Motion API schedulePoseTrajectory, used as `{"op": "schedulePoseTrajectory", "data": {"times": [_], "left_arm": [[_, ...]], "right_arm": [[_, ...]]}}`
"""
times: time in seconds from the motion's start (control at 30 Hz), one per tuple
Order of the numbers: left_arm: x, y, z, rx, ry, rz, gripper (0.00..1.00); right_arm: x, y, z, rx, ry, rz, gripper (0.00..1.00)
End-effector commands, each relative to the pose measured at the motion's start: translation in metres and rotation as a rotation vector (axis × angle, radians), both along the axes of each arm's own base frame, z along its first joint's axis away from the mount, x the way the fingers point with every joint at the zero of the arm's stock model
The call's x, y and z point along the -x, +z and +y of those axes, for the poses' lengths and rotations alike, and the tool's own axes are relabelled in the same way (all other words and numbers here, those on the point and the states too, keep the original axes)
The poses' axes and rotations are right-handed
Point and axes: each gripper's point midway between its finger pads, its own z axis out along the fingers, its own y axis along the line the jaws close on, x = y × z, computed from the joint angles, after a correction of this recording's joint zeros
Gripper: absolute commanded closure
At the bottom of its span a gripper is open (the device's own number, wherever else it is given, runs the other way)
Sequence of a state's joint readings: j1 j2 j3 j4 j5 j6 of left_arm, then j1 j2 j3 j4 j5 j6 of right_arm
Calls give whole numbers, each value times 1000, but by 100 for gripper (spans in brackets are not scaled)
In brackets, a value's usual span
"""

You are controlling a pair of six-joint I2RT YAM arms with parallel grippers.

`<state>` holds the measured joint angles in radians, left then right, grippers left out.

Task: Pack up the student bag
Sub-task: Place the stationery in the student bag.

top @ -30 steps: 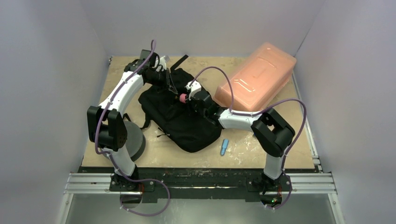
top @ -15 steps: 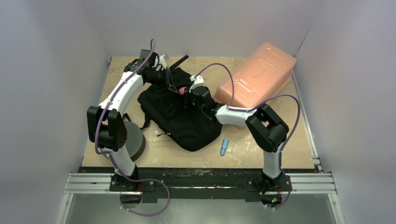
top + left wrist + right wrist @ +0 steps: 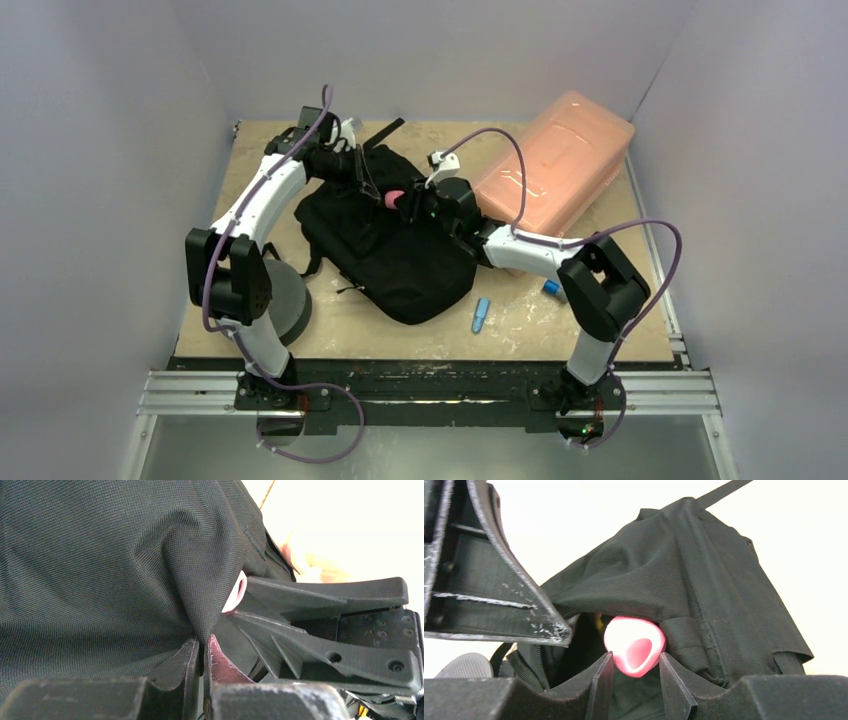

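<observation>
Pale wood formed the desk (image 3: 640, 335). On its near part, just off the student bag's (image 3: 375, 260) near corner, lay a small light-blue object (image 3: 481, 315), unpacked. A darker blue piece (image 3: 551, 289) showed a little farther right of the bag, half hidden under the right arm. Off the bag's near left side sat a dark grey round pad (image 3: 292, 300), partly covered by the left arm.

The student bag itself lay flat in the middle of the desk, black and slumped, with its opening toward the far end. At that far end, the left gripper (image 3: 202, 647) was closed tight on a fold of the bag's fabric and held it lifted. This was probably to keep the mouth of the bag open as a tent for the other arm.

The right gripper (image 3: 410, 203) had reached in from the bag's right side. A small rounded pink object (image 3: 635, 646) sat at its fingertips, just under the raised flap at the lip of the opening. The jaws stood close to the object, but whether or not they pressed on it could not be told. The step in hand looked like dropping the pink object inside.

Farthest out, beyond the bag's right side, a translucent pink plastic box (image 3: 560, 160) rested with its lid on.
</observation>
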<state>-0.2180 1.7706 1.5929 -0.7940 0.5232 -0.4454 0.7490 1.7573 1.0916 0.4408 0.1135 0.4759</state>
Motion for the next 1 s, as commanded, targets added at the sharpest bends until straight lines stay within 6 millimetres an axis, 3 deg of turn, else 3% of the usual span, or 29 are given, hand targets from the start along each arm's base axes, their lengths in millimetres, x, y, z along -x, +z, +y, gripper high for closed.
{"op": "schedulePoseTrajectory", "data": {"times": [0.0,0.33,0.47,0.57,0.63,0.83,0.9,0.97], "left_arm": [[12,40,-15,104,-50,-63,100],[13,41,-20,131,-68,-53,100],[14,40,-23,141,-77,-51,100],[12,36,-22,131,-76,-45,100],[12,36,-23,132,-78,-37,100],[9,37,-17,93,-80,-76,100],[11,40,-21,121,-98,-72,100],[12,41,-20,117,-95,-83,100]], "right_arm": [[-14,17,6,-30,6,-34,61],[-22,-4,57,-89,167,-13,98],[-32,-3,62,1,131,-62,100],[-21,4,73,90,153,-130,95],[-15,5,77,112,183,-151,100],[23,33,81,-128,289,-126,100],[19,43,87,-217,286,-107,99],[2,46,95,-272,284,-67,95]]}}
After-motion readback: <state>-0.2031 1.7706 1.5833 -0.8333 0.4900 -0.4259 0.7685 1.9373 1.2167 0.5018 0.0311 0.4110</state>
